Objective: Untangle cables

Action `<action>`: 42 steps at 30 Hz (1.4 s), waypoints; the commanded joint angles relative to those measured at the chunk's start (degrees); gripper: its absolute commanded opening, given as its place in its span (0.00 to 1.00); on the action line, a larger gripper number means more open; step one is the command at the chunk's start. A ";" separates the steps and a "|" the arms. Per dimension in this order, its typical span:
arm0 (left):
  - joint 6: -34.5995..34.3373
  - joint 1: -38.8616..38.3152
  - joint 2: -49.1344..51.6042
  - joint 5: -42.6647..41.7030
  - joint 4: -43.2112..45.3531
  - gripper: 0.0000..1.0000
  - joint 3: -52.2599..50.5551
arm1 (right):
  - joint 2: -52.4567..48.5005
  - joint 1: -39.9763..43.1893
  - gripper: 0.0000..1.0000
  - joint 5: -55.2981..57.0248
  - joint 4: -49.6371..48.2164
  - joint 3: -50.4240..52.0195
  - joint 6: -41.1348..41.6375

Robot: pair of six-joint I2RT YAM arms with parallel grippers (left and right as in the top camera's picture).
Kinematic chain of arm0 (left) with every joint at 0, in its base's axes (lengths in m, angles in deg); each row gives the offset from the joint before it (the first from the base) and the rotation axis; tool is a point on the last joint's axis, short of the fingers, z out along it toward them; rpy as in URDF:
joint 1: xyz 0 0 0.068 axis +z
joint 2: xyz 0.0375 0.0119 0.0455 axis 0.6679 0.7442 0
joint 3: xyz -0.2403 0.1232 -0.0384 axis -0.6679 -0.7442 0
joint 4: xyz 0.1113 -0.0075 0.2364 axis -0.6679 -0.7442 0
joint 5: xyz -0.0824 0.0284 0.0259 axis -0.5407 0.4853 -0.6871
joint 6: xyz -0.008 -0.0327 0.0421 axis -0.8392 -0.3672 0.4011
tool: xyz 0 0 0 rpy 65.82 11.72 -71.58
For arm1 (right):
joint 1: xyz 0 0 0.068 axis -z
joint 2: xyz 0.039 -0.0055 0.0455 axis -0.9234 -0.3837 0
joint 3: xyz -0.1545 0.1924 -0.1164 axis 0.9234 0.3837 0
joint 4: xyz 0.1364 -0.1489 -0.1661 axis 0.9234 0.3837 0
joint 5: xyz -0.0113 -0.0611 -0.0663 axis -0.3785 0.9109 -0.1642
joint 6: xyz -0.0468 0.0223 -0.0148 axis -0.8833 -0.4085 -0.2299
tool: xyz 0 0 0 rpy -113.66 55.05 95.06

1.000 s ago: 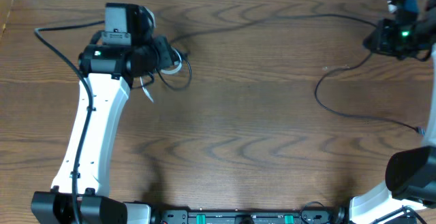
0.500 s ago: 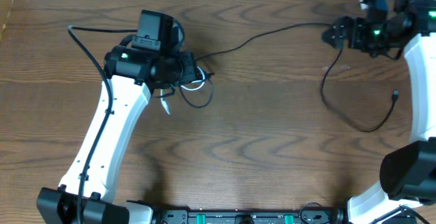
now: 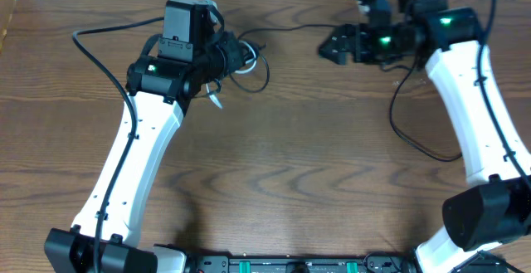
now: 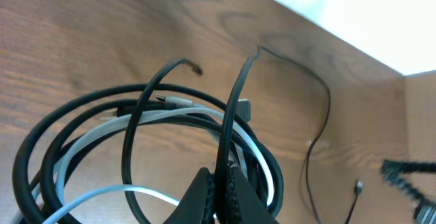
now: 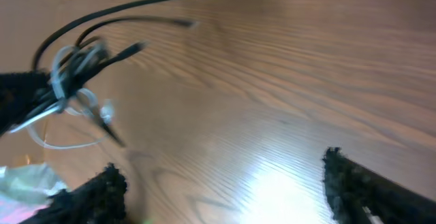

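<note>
The left tool sat at about 11 o'clock on the bench, its jaws pinched narrow on the cables. In the left wrist view the two fingers met at 6 o'clock with a black strand running up between them. The rest of the bundle coiled around them in loose overlapping loops, black ones outside and the white cord threaded through. A short white tail hung out of the bundle toward 7 o'clock in the overhead view.

From the bundle a long black cord ran toward 3 o'clock near the far edge of the bench. A black cord also curved down past the right arm and swung out toward 5 o'clock, lying slack on the wood.

The right tool hung at about 1 o'clock, pointing at the bundle but apart from it. Its jaws stood wide: the right wrist view showed one finger at each lower corner, bare bench between them and nothing gripped. The tangle lay blurred at 10 o'clock in that view.
</note>
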 commanded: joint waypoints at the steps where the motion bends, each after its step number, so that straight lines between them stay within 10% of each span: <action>1: -3.10 0.20 -0.20 2.97 1.88 0.08 0.37 | 0.50 -2.64 0.82 -0.74 -3.02 -1.29 11.04; 12: -14.34 0.17 -0.13 5.33 6.97 0.08 0.37 | 0.31 -10.38 0.67 0.39 -19.80 2.16 29.73; 42: -20.85 0.13 0.00 5.33 8.68 0.08 0.37 | -9.03 -15.13 0.43 -8.94 -37.92 2.32 44.37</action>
